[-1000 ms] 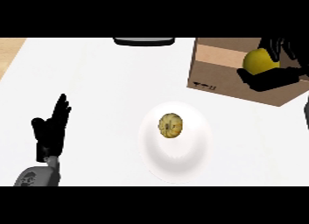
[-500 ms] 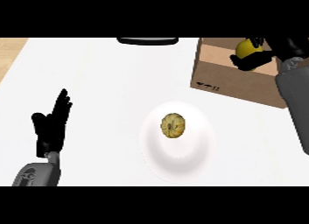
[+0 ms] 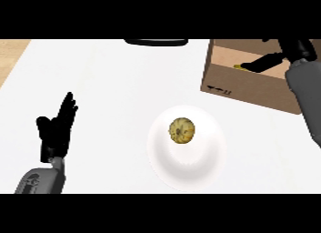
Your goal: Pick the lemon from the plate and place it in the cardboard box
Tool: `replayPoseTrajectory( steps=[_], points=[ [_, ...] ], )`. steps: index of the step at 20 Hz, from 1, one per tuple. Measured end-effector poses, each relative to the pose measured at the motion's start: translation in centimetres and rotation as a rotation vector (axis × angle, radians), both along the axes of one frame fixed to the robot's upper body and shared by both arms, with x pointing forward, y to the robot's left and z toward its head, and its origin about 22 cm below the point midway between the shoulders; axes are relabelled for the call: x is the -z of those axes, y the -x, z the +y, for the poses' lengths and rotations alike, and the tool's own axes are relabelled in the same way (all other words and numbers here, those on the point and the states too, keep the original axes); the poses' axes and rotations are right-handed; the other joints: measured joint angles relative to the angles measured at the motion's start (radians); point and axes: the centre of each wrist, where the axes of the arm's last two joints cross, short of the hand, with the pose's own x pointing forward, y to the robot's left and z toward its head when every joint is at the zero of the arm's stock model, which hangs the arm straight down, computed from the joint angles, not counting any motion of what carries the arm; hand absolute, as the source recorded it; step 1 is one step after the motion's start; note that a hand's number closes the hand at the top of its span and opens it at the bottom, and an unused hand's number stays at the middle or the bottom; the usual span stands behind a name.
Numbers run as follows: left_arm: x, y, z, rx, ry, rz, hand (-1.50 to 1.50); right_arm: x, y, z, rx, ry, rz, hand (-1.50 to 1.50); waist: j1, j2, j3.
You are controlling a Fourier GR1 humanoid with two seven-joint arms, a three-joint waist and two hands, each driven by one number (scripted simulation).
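Right hand [image 3: 296,49], fingers outstretched, over cardboard box [image 3: 243,88], lemon [image 3: 239,67] just beside fingertips

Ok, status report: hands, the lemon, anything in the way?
Right hand inside cardboard box, grip unclear. Lemon: yellow sliver showing in box at that hand. Left hand open, resting at left. Nothing in the way; brown round item on plate.
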Motion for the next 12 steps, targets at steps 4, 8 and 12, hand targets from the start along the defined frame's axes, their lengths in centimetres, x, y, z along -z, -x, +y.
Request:
replayPoseTrajectory(
  steps=[4,8,12],
  points=[
    [-0.1,-0.1,0.1,0.004,0.002,-0.003,0.00,0.3,-0.3,-0.8,-0.060,-0.140,-0.033,-1.50,0.003,0.002,0.001],
    [-0.2,-0.2,0.6,-0.006,0.002,-0.004,0.00,0.3,-0.3,-1.7,-0.122,-0.347,-0.080,-1.50,-0.004,0.000,0.002],
    [-0.1,0.1,0.6,-0.009,0.006,0.003,0.00,0.5,0.3,-4.2,-0.131,-0.525,-0.098,-1.50,-0.009,-0.001,0.002]
  ],
)
